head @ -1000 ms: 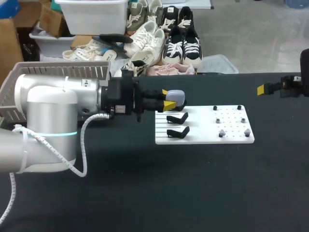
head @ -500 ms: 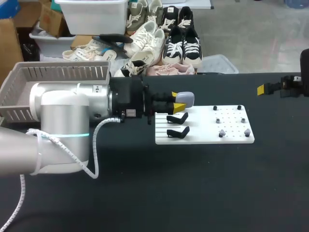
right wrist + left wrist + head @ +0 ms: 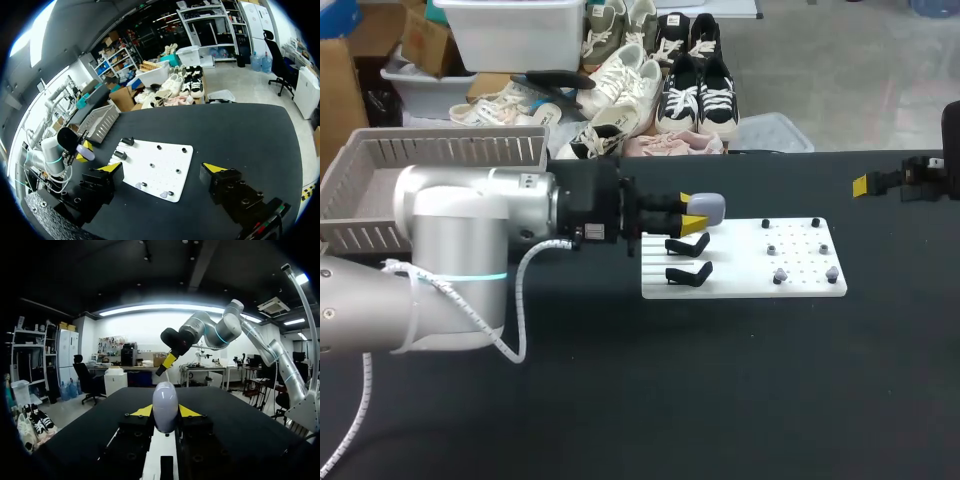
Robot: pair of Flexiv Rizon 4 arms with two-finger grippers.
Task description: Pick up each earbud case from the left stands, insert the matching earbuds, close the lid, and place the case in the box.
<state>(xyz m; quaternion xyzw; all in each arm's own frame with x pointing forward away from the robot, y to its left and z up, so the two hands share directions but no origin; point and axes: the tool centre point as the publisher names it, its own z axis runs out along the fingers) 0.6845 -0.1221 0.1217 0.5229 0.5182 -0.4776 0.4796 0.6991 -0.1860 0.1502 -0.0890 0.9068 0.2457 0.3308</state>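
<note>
A pale grey-lilac earbud case [image 3: 708, 207] hangs above the far left corner of the white board [image 3: 740, 283], with my left gripper [image 3: 691, 211] shut on it. In the left wrist view the case [image 3: 165, 406] stands upright between the yellow fingertips [image 3: 143, 411]. Two black stands [image 3: 687, 245] on the board's left part are bare. Small grey earbuds [image 3: 780, 276] sit on pegs on its right part. My right gripper [image 3: 164, 170] is open and holds nothing; it hovers at the table's far right [image 3: 865, 184], well away from the board [image 3: 170, 157].
A grey mesh basket [image 3: 440, 150] stands at the back left, behind my left arm. Two black pegs [image 3: 766, 224] rise from the board's far edge. Black tabletop surrounds the board in front and to the right.
My left gripper has carried the case a little to the right, out over the board's far left corner. The right arm has stayed where it was.
</note>
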